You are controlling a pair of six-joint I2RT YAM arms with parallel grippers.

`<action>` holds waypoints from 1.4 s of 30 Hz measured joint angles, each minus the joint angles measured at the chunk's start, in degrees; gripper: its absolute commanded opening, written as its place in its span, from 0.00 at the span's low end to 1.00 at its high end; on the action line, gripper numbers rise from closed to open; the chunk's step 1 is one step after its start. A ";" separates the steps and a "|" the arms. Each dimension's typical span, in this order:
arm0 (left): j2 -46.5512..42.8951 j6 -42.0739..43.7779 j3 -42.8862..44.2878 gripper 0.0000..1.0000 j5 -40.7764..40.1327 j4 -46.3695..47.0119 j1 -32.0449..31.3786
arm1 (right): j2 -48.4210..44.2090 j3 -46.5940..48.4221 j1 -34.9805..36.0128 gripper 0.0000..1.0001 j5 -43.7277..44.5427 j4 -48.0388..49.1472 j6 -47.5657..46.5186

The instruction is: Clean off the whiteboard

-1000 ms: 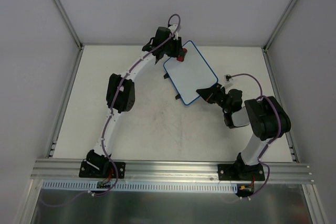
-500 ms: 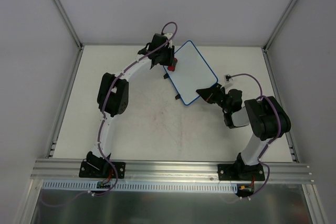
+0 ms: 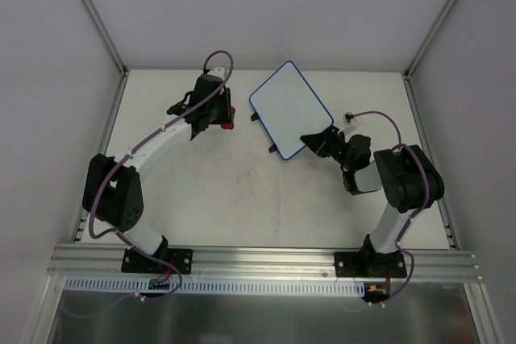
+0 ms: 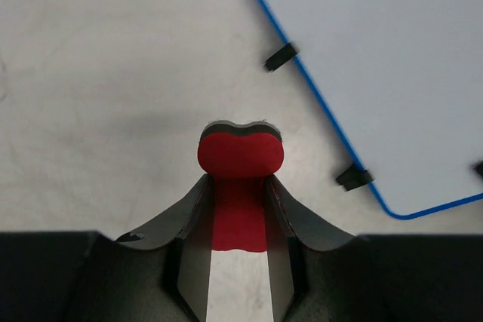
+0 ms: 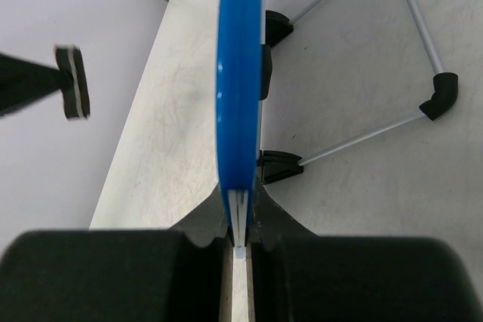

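Whiteboard [image 3: 290, 110] sits toward the far middle of the table [image 3: 242, 191] in the top view, its face plain white inside a blue rim. The right gripper [image 3: 313, 141] is closed on its near corner, so the whole board stretches away ahead of those jaws. The left gripper [image 3: 226, 119] is well off to the board's left and pinches a red eraser [image 3: 230, 123]; bare table lies between that eraser and the board's edge. Purple cables run along both arms, and one ends in a small pale plug [image 3: 349, 118] just beside the right gripper's far side.

From the left wrist, the left gripper [image 4: 238, 194] has its two fingers [image 4: 198, 201] clamped on the waist of the eraser [image 4: 240, 154], whose rounded red head sticks out past the tips with a dark layer on its far edge. The whiteboard [image 4: 392, 73] lies ahead and to the right of the jaws, apart from the eraser, with two black feet [image 4: 353, 178] jutting from its blue rim.

From the right wrist, the right gripper [image 5: 238, 220] squeezes the whiteboard [image 5: 240, 73] edge-on, the blue rim rising straight out from between the jaws. Black feet [image 5: 281, 165] project to the right of the rim. Beyond, right of the jaws, metal frame rods meet at a black corner joint [image 5: 441, 96]; left of the jaws hangs a dark blurred shape [image 5: 72, 82] too unclear to name.
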 measured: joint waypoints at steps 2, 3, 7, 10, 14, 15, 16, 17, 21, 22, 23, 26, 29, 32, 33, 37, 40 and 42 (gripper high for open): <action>-2.71 -1.68 -5.55 0.00 -2.67 -0.72 0.46 | 0.11 0.13 0.00 0.00 -0.02 0.02 0.02; -3.56 -2.62 -8.13 0.00 -3.74 -1.36 0.76 | 0.17 0.17 0.00 0.00 -0.04 0.02 0.04; -5.68 -6.38 -16.83 0.00 -6.75 -3.72 2.58 | 0.42 0.28 0.00 0.00 -0.07 0.24 0.20; -8.17 -8.94 -22.51 0.00 -7.69 -5.25 4.13 | 0.44 0.31 0.00 0.00 -0.09 0.24 0.22; -12.37 -11.34 -27.50 0.00 -7.41 -6.01 6.58 | 0.44 0.31 0.00 0.00 -0.09 0.24 0.22; -13.57 -11.91 -28.63 0.02 -7.41 -6.05 7.04 | 0.44 0.31 0.00 0.00 -0.09 0.24 0.22; -14.51 -12.33 -29.51 0.05 -7.45 -6.05 7.34 | 0.44 0.31 0.00 0.00 -0.09 0.22 0.22; -15.54 -12.81 -30.42 0.06 -7.63 -6.08 7.67 | 0.44 0.31 0.00 0.00 -0.09 0.24 0.22; -17.16 -13.20 -31.89 0.07 -7.69 -6.43 7.80 | 0.48 0.33 0.00 0.00 -0.09 0.24 0.24; -17.16 -13.18 -31.89 0.07 -7.69 -6.36 7.80 | 0.52 0.37 0.00 0.00 -0.11 0.24 0.28; -17.16 -13.18 -31.87 0.07 -7.72 -6.38 7.80 | 0.55 0.42 0.00 0.00 -0.13 0.24 0.33; -16.31 -12.96 -31.21 0.05 -7.72 -6.40 7.85 | 0.57 0.42 0.00 0.00 -0.13 0.24 0.39; -14.19 -12.87 -30.10 0.06 -7.58 -6.21 8.24 | 0.61 0.42 0.00 0.00 -0.13 0.26 0.42; -12.61 -12.85 -29.88 0.19 -7.43 -6.08 8.61 | 0.66 0.44 0.00 0.04 -0.13 0.35 0.44; -12.31 -12.85 -29.88 0.23 -7.34 -6.10 8.90 | 0.70 0.44 0.00 0.06 -0.13 0.37 0.44; -11.98 -12.76 -29.88 0.35 -7.21 -6.10 8.94 | 0.94 0.46 0.00 0.08 -0.15 0.70 0.55; -11.98 -12.68 -29.88 0.42 -7.21 -6.08 8.94 | 1.03 0.52 0.00 0.08 -0.20 0.74 0.63; -12.09 -12.50 -29.88 0.48 -7.23 -6.05 8.94 | 1.09 0.52 0.00 0.08 -0.20 0.85 0.63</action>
